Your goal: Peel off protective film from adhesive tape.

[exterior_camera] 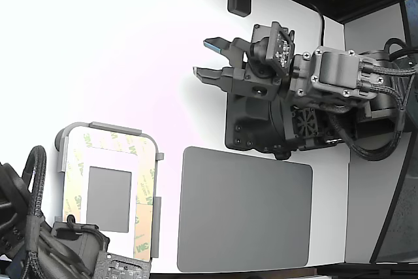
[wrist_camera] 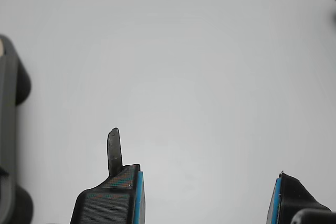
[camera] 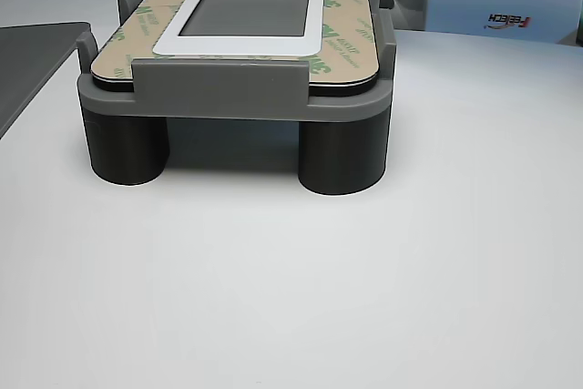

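Tool (exterior_camera: 204, 59) spread, empty, well apart from protective film (exterior_camera: 144, 230). Approach low w/ a thin pinch at film's edge, w/o lifting adhesive tape (exterior_camera: 73, 168).

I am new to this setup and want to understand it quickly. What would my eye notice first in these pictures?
First, the black gripper, jaws open and empty, over bare white table in the upper middle of the exterior view. Next, at that view's lower left, the grey fixture holding a white panel framed by adhesive tape, with the tan-orange protective film on one side. A large grey mat lies beside it.
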You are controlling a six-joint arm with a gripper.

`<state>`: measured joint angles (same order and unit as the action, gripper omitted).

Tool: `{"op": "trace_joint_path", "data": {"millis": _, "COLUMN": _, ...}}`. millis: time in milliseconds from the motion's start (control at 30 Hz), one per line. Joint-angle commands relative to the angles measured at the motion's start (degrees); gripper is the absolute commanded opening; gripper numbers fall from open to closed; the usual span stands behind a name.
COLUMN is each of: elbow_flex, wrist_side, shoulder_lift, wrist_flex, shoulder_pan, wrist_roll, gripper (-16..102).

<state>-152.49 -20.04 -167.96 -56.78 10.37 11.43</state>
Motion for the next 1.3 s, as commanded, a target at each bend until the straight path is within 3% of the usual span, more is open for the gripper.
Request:
{"op": "trace_joint_path", "data": {"millis": 0, "elbow_flex": -0.79, "wrist_side": 15.12, "shoulder_lift": 8.17, "wrist_flex": 12.22, "shoulder_pan": -0.7, "wrist_roll": -77.7, "gripper": -11}}
{"op": "trace_joint_path", "data": {"millis": 200, "elbow_flex": -0.79, "wrist_side": 13.36, "shoulder_lift": 10.9, "wrist_flex": 15.38, "shoulder_pan": -0.7, "wrist_roll": -79.8, "gripper": -11}}
{"op": "trace_joint_path", "data": {"millis": 500, "elbow_flex": -0.79, "wrist_side": 13.36, "shoulder_lift": 5.45, "wrist_flex": 13.18, "shoulder_pan": -0.7, "wrist_roll": -83.41, "gripper": -11}}
{"op": "trace_joint_path", "data": {"millis": 800, "elbow_flex": -0.79, "wrist_side": 15.64, "shoulder_lift": 4.66, "wrist_flex": 14.33, "shoulder_pan": -0.7, "wrist_roll": -91.85, "gripper": -11}}
{"op": "trace_joint_path", "data": {"millis": 1267, "elbow_flex": -0.7, "wrist_side": 19.78, "shoulder_lift": 15.03, "wrist_flex": 26.72, "shoulder_pan": 2.64, "wrist_roll": -117.86, "gripper": -11}}
